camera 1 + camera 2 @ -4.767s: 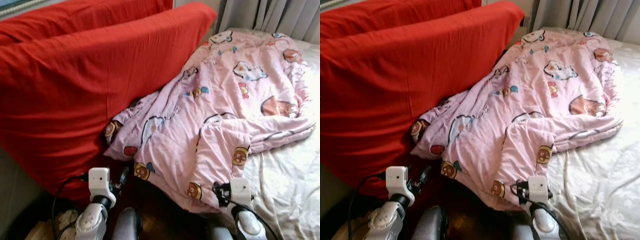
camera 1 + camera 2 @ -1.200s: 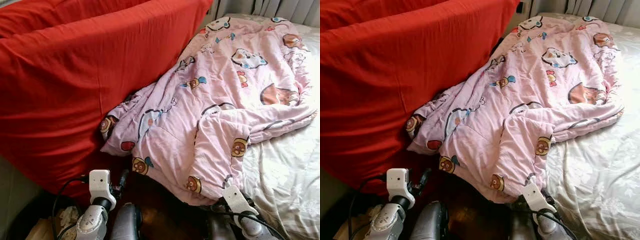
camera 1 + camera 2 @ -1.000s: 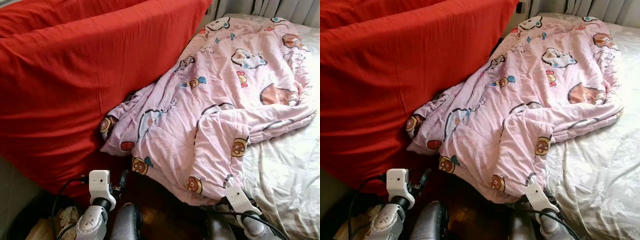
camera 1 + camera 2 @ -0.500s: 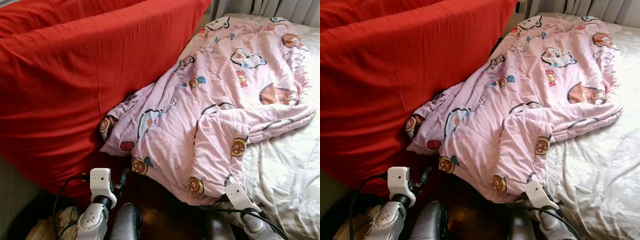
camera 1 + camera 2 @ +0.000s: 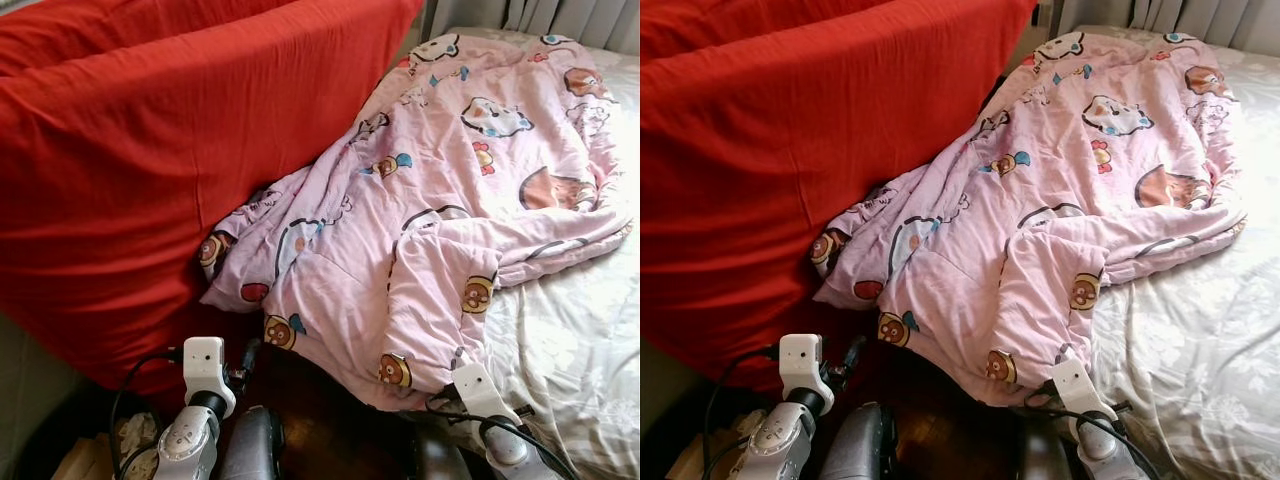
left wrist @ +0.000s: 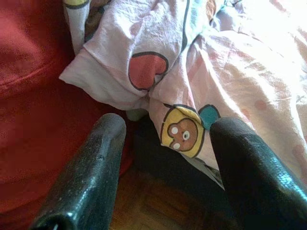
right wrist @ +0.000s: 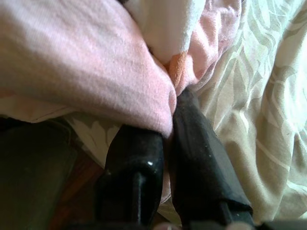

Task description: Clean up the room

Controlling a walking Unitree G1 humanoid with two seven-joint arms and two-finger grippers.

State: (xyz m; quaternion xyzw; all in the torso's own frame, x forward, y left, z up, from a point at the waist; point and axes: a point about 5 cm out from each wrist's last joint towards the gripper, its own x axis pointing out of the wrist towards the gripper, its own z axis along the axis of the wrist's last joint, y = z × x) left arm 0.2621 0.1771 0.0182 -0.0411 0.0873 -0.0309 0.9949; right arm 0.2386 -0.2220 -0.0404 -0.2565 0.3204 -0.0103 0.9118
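- Your right gripper [image 7: 165, 129] is clamped on the lower edge of the pink cartoon-print quilt [image 5: 470, 200]; a fold of fabric sits pinched between both black fingers.
- Your left gripper [image 6: 163, 163] is spread wide, holding nothing, just short of the quilt's near corner.
- The quilt lies rumpled across the floral bedsheet [image 5: 580, 350], its left side bunched against the red-covered cushion [image 5: 180, 150].
- Dark wood floor [image 5: 940, 430] lies below.

Daylight from the right washes out the bed [image 5: 600, 330]; floor [image 5: 330, 440] in shadow; wrist views slightly soft.
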